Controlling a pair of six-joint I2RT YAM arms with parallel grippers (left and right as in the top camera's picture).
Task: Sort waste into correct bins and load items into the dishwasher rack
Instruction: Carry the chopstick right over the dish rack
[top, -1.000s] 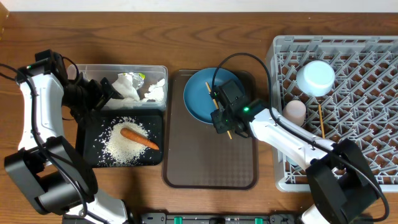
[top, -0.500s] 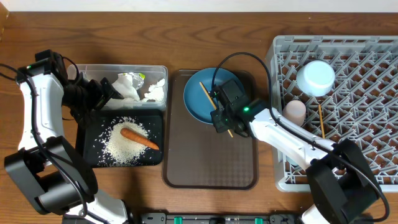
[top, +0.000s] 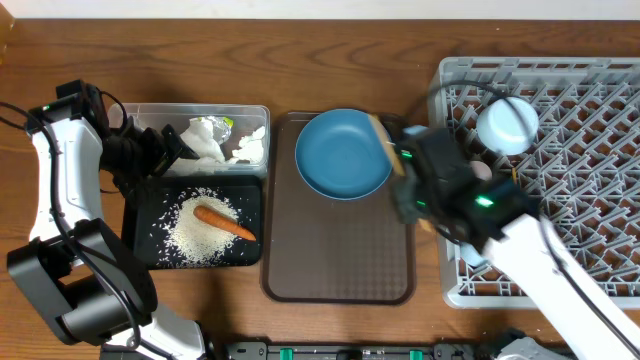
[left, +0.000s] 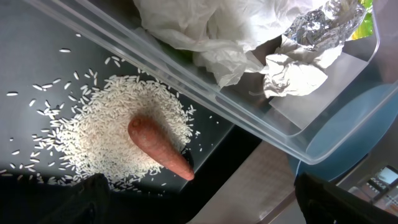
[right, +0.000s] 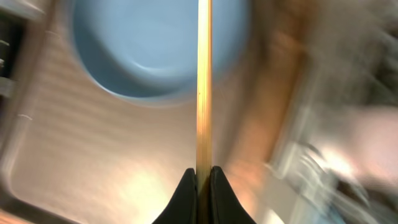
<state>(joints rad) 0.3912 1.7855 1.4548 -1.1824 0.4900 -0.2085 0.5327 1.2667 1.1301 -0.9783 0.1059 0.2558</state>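
Note:
My right gripper (right: 203, 175) is shut on a wooden chopstick (right: 203, 74), held above the brown serving tray beside a blue plate (top: 343, 153). In the overhead view this gripper (top: 393, 162) is motion-blurred, with the chopstick (top: 378, 130) sticking out toward the plate's right rim. The left gripper (top: 150, 155) hangs open and holds nothing, over the black tray (top: 140, 240) holding the carrot (left: 160, 147) and rice (left: 93, 134). The clear tub (top: 258, 115) holds crumpled napkins (left: 224, 31). A light blue bowl (top: 508, 124) sits in the grey rack (top: 580, 200); the pink cup (top: 481, 171) is partly hidden by my arm.
The brown serving tray (top: 340, 260) lies between the bins and the rack. Crumpled foil (left: 323, 15) lies among the napkins in the tub. The rack's left wall stands beneath the right arm.
The right gripper closed on the chopstick, lifted it off the blue plate and swung right toward the rack, blurring the view. The left arm has not moved.

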